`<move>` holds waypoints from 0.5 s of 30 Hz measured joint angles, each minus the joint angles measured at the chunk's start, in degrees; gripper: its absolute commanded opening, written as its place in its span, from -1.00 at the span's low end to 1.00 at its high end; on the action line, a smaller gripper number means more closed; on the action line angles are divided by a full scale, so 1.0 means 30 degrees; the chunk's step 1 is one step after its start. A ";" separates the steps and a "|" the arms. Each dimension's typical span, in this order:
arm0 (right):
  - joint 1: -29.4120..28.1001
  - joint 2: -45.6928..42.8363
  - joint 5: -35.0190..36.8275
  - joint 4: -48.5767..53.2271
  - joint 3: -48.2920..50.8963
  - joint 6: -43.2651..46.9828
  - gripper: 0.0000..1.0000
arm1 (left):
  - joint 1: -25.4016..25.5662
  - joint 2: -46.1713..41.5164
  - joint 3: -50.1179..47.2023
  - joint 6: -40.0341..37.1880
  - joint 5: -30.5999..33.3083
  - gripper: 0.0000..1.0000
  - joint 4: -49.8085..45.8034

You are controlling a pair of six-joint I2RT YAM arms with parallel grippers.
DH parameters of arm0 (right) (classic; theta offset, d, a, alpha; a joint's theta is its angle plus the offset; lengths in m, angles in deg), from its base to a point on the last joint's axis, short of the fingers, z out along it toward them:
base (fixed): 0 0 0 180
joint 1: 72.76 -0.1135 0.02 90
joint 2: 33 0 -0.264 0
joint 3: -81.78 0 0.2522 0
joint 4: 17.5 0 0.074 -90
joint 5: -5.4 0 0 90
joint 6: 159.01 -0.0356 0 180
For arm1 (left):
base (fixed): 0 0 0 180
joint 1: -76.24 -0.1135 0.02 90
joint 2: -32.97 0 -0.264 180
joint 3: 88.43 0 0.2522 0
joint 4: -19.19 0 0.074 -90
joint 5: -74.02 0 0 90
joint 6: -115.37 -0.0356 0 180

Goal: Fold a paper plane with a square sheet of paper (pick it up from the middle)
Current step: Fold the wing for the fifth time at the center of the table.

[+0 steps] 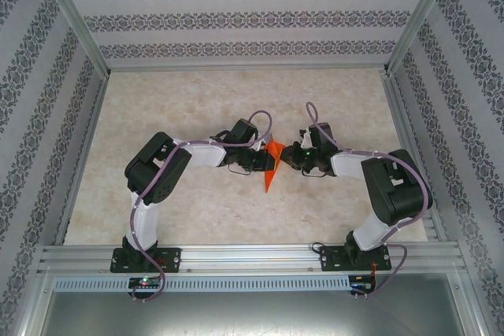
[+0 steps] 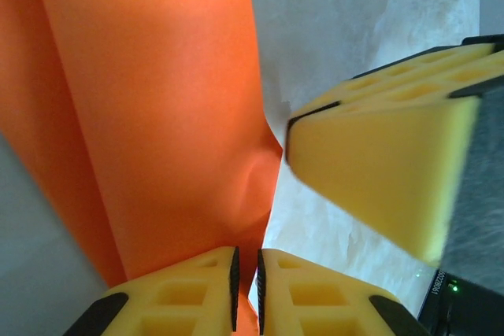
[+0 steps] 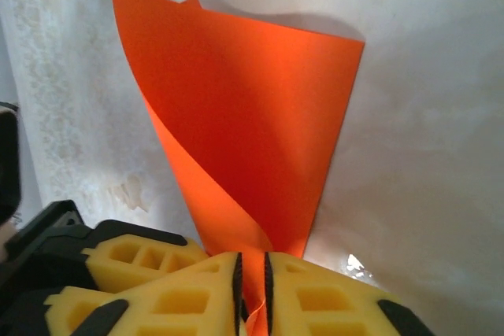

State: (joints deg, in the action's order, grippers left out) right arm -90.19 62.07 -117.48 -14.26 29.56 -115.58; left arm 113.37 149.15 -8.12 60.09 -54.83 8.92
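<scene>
The square sheet of paper (image 1: 272, 166) is bright orange and curled over on itself, and it hangs between my two grippers above the middle of the table. In the left wrist view the paper (image 2: 157, 116) runs down between the pads of my left gripper (image 2: 246, 285), which is shut on its lower edge. In the right wrist view the paper (image 3: 252, 116) fans out like a cone from my right gripper (image 3: 252, 293). Its jaws stand slightly apart, with the paper's edge loose in the gap. The two grippers (image 1: 266, 161) (image 1: 290, 156) face each other, almost touching.
The table (image 1: 197, 108) has a pale marbled top, with patterned walls on three sides and a metal rail (image 1: 252, 256) along the near edge. A yellow finger of the right gripper (image 2: 386, 163) sits close beside the left jaws.
</scene>
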 measured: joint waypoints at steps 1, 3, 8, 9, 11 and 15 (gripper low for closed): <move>-0.0015 0.0051 -0.0007 0.0036 -0.0036 0.0036 -0.59 | 0.0000 0.0000 0.0000 -0.0015 0.0000 -0.67 -0.0007; -0.0095 0.0124 -0.0036 0.0160 -0.0146 0.0102 -0.60 | 0.0000 0.0000 0.0000 -0.0073 -0.0007 -0.67 -0.0007; -0.0393 0.0765 -0.0080 0.0350 -0.0780 0.0168 -0.59 | 0.0000 0.0000 0.0000 -0.0146 -0.0051 -0.67 -0.0073; -0.0408 0.0794 -0.0066 0.0372 -0.0801 0.0168 -0.58 | 0.0000 0.0000 0.0000 -0.0168 -0.0051 -0.67 -0.0102; -0.0408 0.0758 0.0073 0.0554 -0.0801 0.0233 -0.55 | 0.0000 0.0000 0.0000 -0.0240 -0.0051 -0.67 -0.0124; -0.0401 0.0146 0.0627 0.1515 -0.0787 0.0670 -0.45 | 0.0000 0.0000 0.0000 -0.0437 -0.0051 -0.67 -0.0153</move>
State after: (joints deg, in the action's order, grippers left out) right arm -91.39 62.51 -115.60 -9.72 27.20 -113.57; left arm 113.37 149.15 -8.12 58.78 -54.98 8.46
